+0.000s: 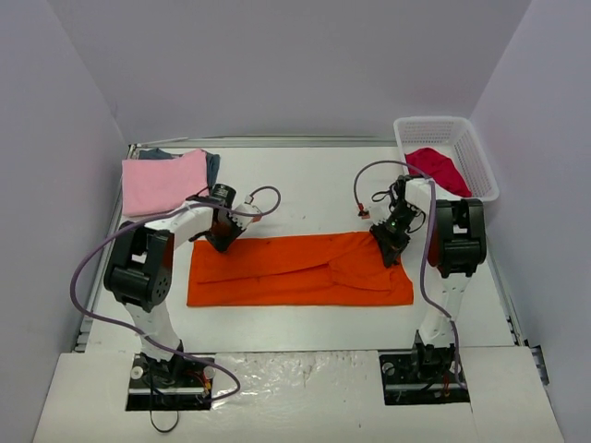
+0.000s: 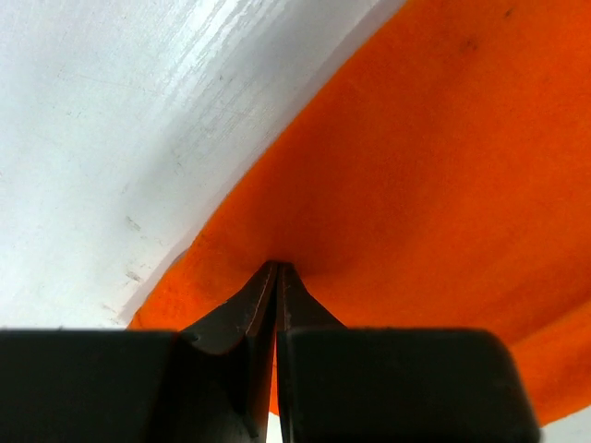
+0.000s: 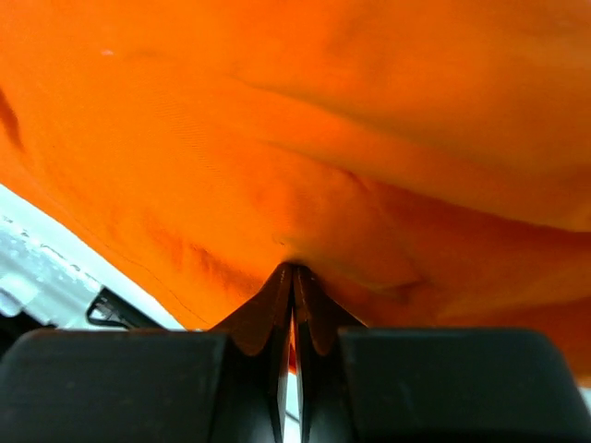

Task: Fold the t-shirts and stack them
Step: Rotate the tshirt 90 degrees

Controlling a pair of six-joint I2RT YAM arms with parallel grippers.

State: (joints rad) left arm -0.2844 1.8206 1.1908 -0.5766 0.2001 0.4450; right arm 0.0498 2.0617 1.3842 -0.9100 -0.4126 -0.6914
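A bright orange t-shirt [image 1: 295,269] lies folded into a long flat band across the middle of the table. My left gripper [image 1: 222,240] is shut on its far left edge; in the left wrist view [image 2: 277,269] the closed fingers pinch the orange cloth [image 2: 434,166]. My right gripper [image 1: 388,247] is shut on its far right edge; in the right wrist view [image 3: 294,272] the cloth [image 3: 305,120] fills the frame. A light pink t-shirt [image 1: 164,181] lies folded at the back left on a dark blue-grey one [image 1: 211,166]. A crimson red t-shirt [image 1: 438,170] lies crumpled in the basket.
A white plastic lattice basket [image 1: 471,148] stands at the back right corner. Purple cables loop from both arms over the table. The table's walls close in on three sides.
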